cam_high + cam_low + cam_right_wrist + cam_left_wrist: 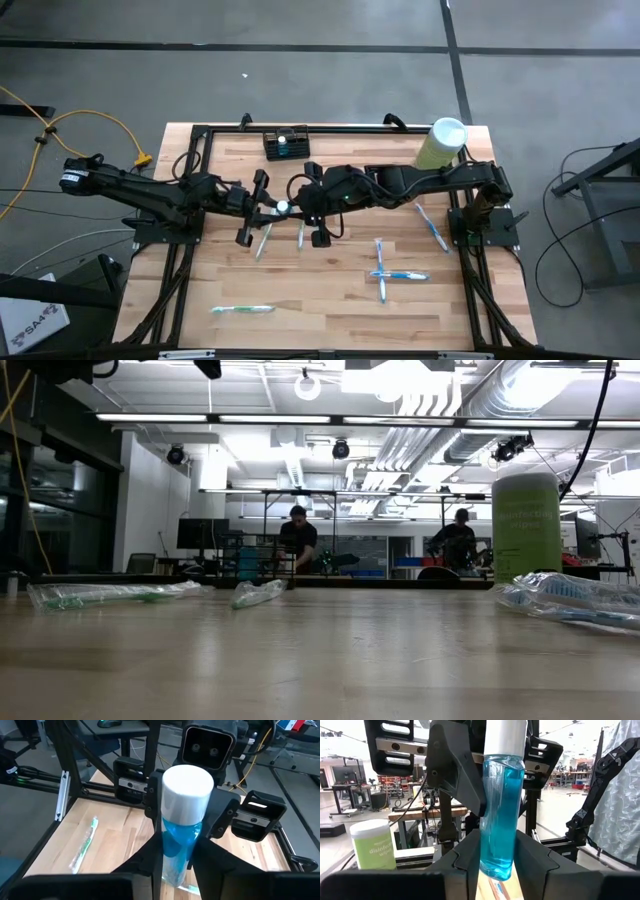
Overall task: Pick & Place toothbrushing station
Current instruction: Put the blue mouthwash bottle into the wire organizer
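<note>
A pale wooden table in an open workshop: the small black slotted toothbrushing station sits at its far edge, untouched. In front of the station, above mid-table, both arms meet over a clear bottle of blue liquid with a white cap. The left gripper and right gripper each bracket it narrowly; which one carries it cannot be told. This looks like a handover; next, one must let go cleanly.

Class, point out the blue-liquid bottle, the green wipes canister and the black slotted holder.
blue-liquid bottle [497, 815], left wrist view, clear body.
green wipes canister [440, 148], high view, side wall.
black slotted holder [286, 144], high view, top face.
</note>
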Available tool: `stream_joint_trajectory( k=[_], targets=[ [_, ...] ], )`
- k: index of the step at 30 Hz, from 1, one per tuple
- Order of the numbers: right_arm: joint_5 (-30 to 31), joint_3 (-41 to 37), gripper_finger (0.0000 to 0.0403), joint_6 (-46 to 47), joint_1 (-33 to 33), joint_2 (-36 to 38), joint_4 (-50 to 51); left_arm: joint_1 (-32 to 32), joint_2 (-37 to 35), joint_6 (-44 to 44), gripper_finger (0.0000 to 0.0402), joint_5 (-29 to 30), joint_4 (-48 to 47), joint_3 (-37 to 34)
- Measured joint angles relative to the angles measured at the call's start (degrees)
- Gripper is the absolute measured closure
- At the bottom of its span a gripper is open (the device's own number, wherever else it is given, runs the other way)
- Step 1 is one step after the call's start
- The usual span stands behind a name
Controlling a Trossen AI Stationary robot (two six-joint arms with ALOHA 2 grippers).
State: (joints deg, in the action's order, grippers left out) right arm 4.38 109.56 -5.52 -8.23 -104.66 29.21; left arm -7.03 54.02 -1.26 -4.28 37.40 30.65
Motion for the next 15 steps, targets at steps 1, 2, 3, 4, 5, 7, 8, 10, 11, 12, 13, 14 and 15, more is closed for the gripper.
stream_joint_trajectory(
  k=[1, 2, 3, 4, 5, 7, 8, 10, 11, 12, 13, 14, 15],
  targets=[
    [-0.02, 0.0, 0.0329, 0.0, 0.0, 0.0, 0.26, 0.0, 0.0, 0.05, 0.0297, 0.04, -0.23, 0.0],
    [-0.07, 0.0, 0.0333, 0.05, 0.0, -0.01, 0.51, 0.0, 0.0, 0.42, 0.0294, 0.05, -0.57, 0.0],
    [-0.3, 0.0, 0.0336, 0.42, 0.0, -0.03, 0.75, 0.0, 0.0, 0.99, 0.0291, 0.05, -1.01, 0.05],
    [-0.72, 0.0, 0.0338, 0.99, 0.02, -0.06, 1.05, 0.0, 0.0, 1.48, 0.029, 0.03, -1.64, 0.09],
    [-1.38, 0.0, 0.0339, 1.59, 0.03, -0.07, 1.62, 0.0, 0.0, 1.99, 0.0289, -0.02, -2.46, 0.1],
    [-2.35, -0.02, 0.0339, 2.57, 0.03, -0.07, 3.34, -0.04, -0.02, 3.07, 0.0288, -0.14, -4.27, 0.09],
    [-2.53, -0.02, 0.0338, 2.91, -0.01, -0.07, 3.85, -0.08, -0.02, 3.59, 0.0288, -0.45, -5.11, 0.09],
    [-3.03, -0.02, 0.0338, 4.46, -0.02, -0.54, 4.98, -0.4, -0.02, 4.59, 0.0288, -1.06, -6.65, 0.1],
    [-3.18, -0.02, 0.0338, 5.26, -0.02, -0.69, 5.62, -0.64, -0.02, 5.09, 0.0287, -1.48, -7.23, 0.09],
    [-3.45, -0.03, 0.0338, 5.72, -0.03, -0.89, 6.79, -0.96, -0.02, 5.52, 0.0287, -1.8, -7.59, 0.09],
    [-3.48, -0.04, 0.0339, 6.24, -0.08, -1.46, 7.65, -1.38, -0.02, 5.81, 0.0287, -2.18, -7.84, 0.09],
    [-3.88, -0.02, 0.0339, 7.05, -0.13, -2.17, 7.44, -1.85, -0.08, 5.95, 0.0287, -2.29, -8.52, 0.09],
    [-4.27, -0.02, 0.0339, 7.41, -0.21, -2.51, 7.65, -2.27, -0.09, 6.05, 0.0287, -2.33, -9.41, 0.09]
  ],
)
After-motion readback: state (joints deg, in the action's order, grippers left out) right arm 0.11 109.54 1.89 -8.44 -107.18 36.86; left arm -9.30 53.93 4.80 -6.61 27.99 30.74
